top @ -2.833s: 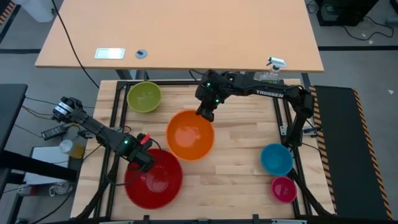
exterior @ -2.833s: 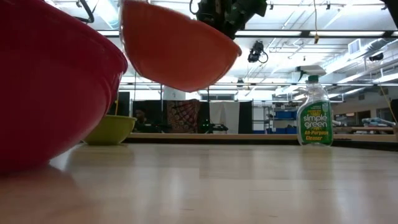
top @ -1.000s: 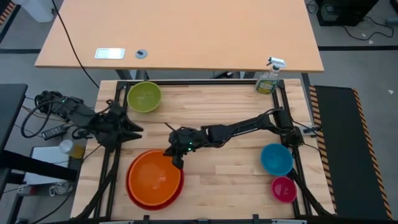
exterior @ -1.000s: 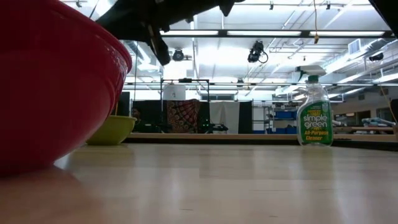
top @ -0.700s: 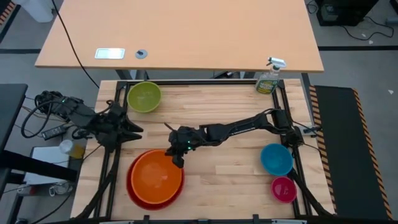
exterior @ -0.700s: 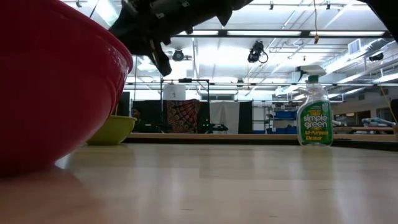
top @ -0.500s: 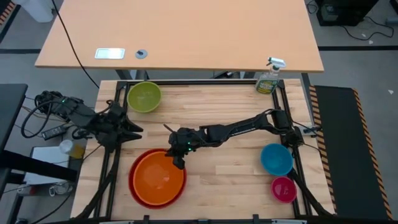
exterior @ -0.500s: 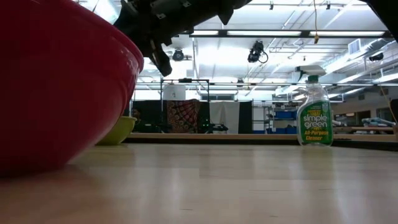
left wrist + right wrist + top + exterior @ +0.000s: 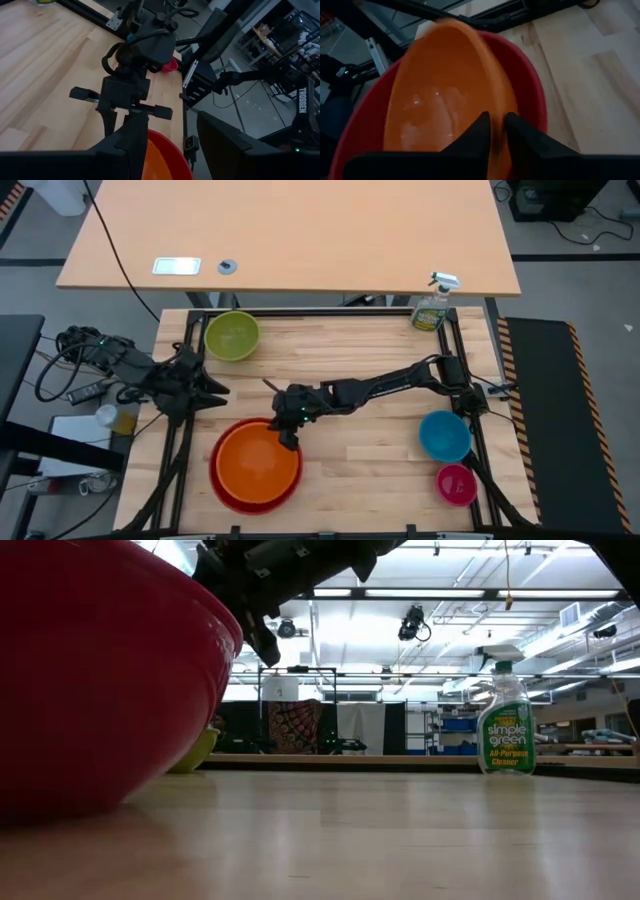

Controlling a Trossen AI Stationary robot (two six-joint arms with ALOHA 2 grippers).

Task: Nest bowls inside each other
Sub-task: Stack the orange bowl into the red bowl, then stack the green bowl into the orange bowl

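Note:
The orange bowl [image 9: 257,465] sits inside the red bowl [image 9: 222,483] at the table's near left. My right gripper [image 9: 289,440] reaches across the table to the orange bowl's far right rim and is shut on it. In the low view the red bowl [image 9: 90,680] fills the left side, with the right gripper [image 9: 263,638] above its edge. The lime green bowl [image 9: 232,336] stands at the far left. The blue bowl [image 9: 444,435] and the magenta bowl [image 9: 456,484] stand at the near right. My left gripper [image 9: 213,389] waits open over the table's left edge. My right gripper has the orange bowl's rim [image 9: 496,107] between its two fingers, one finger [image 9: 481,131] inside the bowl and one outside, between the orange wall and the red one. The fingers slant down from the table's far right. The orange bowl rests in the red bowl.
A green spray bottle [image 9: 432,308] stands at the table's far right corner, also seen in the low view as the spray bottle [image 9: 505,720]. Bare wood lies in the middle of the table between the bowl stack and the blue bowl. A black frame rims the table.
The orange bowl has been moved from mid-table into the red bowl, and both have then slid a little toward the table's right edge, with my right gripper at the orange rim throughout. The left arm has risen and drawn back from the red bowl.

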